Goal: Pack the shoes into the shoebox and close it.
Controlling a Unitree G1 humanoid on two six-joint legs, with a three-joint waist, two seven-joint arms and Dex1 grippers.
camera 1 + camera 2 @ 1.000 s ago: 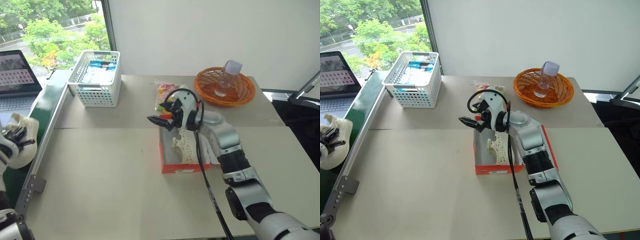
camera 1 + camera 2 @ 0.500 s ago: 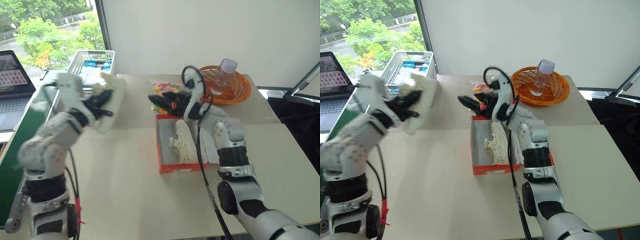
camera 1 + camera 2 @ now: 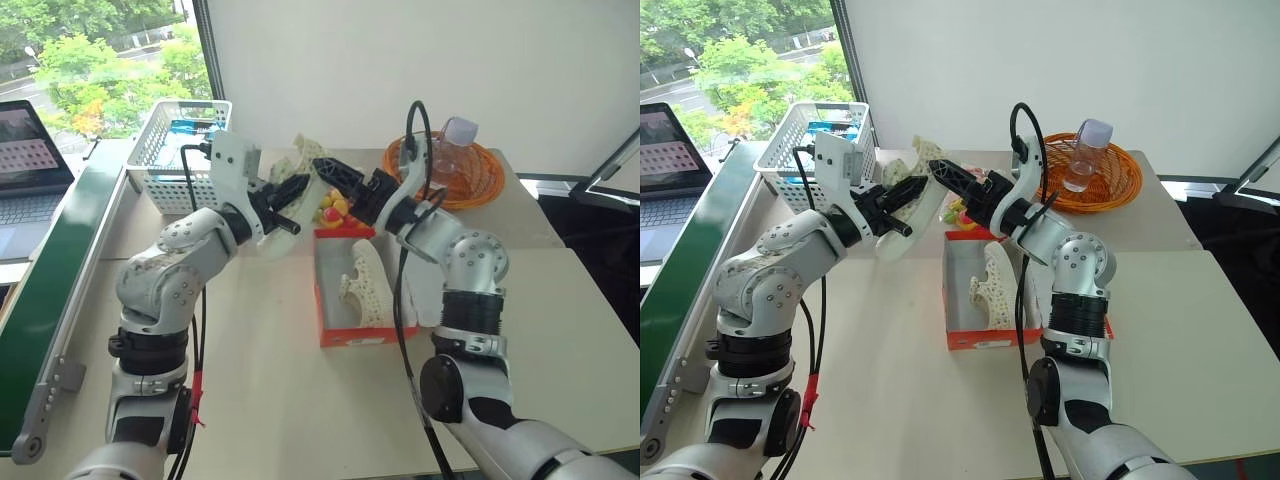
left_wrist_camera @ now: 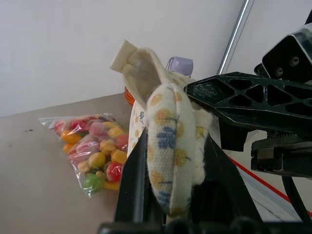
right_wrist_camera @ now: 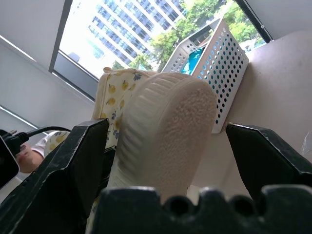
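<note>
The box (image 3: 330, 335) sits at the centre of the head views, open; its lid is hidden behind the right arm, and only a red edge shows at the right. One shoe (image 3: 368, 288) lies inside it, partly crossed by a black cable. The second shoe (image 3: 908, 205) is held in the air above and left of the box, near the upper middle of the frame, clenched in the left gripper (image 3: 902, 196), whose black fingers (image 4: 134, 183) press its floral-lined side. The right gripper (image 3: 958, 178) stands wide apart, its fingers (image 5: 80, 161) on either side of the shoe's ribbed sole; whether they touch it is hard to tell. So two shoes, one box. A candy bag (image 4: 95, 151) lies behind the box, mostly covered by the grippers. One white basket (image 3: 190, 150) at upper left, one orange basket (image 3: 470, 180) at upper right holding a single bottle (image 3: 455, 145).
</note>
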